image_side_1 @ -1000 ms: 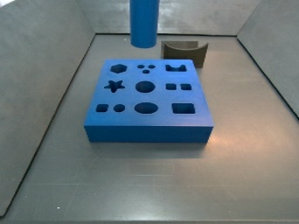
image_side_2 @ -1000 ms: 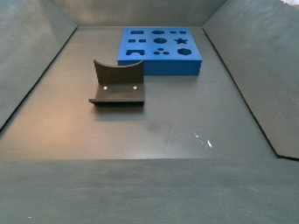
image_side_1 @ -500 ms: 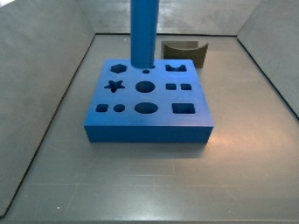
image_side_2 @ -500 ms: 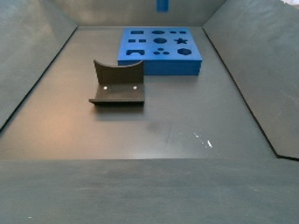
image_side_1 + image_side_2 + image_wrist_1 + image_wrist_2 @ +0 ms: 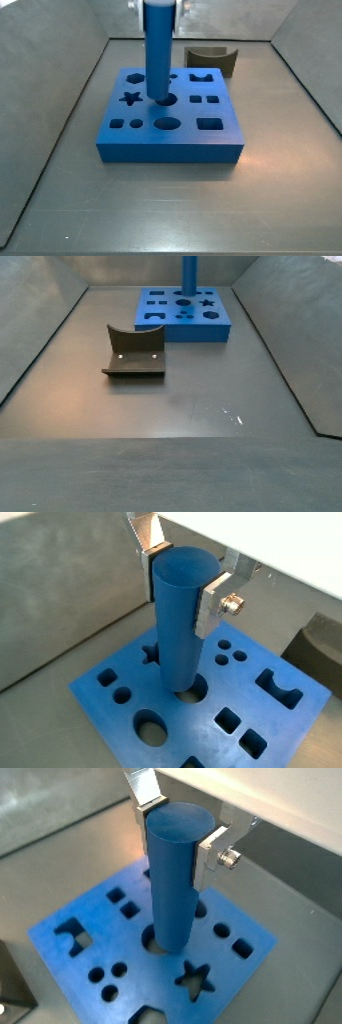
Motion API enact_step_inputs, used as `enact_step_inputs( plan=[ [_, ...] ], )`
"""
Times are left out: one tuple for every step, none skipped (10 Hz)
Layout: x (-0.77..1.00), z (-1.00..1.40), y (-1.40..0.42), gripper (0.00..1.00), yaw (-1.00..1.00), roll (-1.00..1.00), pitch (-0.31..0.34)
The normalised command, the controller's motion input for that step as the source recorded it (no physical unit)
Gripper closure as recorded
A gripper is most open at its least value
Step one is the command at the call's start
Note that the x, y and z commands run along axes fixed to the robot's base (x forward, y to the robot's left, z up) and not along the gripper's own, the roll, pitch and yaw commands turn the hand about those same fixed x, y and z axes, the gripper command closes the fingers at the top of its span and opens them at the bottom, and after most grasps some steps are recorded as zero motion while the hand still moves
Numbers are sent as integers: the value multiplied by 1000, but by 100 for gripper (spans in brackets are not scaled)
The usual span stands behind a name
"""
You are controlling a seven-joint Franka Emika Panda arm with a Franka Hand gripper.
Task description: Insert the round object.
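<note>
My gripper [image 5: 182, 578] is shut on the top of the round object [image 5: 182, 624], a long bright blue cylinder peg held upright. Its silver fingers [image 5: 214, 604] clamp the peg from two sides in both wrist views; the gripper [image 5: 179, 834] shows there too. The peg's lower end stands at the large round hole in the middle of the flat blue block [image 5: 118, 684], just above it and a little off-centre. In both side views the peg [image 5: 159, 50] [image 5: 189, 274] rises above the block [image 5: 171, 140] [image 5: 187, 324]. Only the gripper's tips [image 5: 159, 4] show at the frame edge.
A dark olive curved piece [image 5: 134, 352] stands on the grey floor apart from the block; it also shows behind the block [image 5: 214, 60]. The block has several other shaped holes, among them a star [image 5: 131, 98]. Grey walls enclose the floor [image 5: 174, 426].
The peg has come down and shifted from above the block's far row to the middle round hole. The gripper's tips have come into a side view.
</note>
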Motion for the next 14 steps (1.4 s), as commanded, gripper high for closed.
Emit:
enact_step_inputs(
  plan=[
    [20, -169, 206, 100, -17, -47, 0],
    [186, -226, 183, 100, -34, -59, 19],
    [371, -263, 54, 100, -37, -53, 46],
    [397, -277, 0, 100, -63, -60, 40],
    [303, -297, 0, 100, -63, -127, 0],
    [280, -337, 0, 100, -54, -146, 0],
    [240, -414, 0, 100, -89, -133, 0],
    [126, -369, 23, 100, -86, -90, 0],
    [80, -300, 0, 100, -86, -73, 0],
    [17, -209, 0, 100, -69, -43, 0],
    [0, -186, 0, 100, -29, -17, -19],
    [0, -329, 49, 100, -14, -3, -54],
    [0, -423, 54, 100, -43, -61, -69],
    [20, -183, 46, 100, -23, -104, -4]
  ],
)
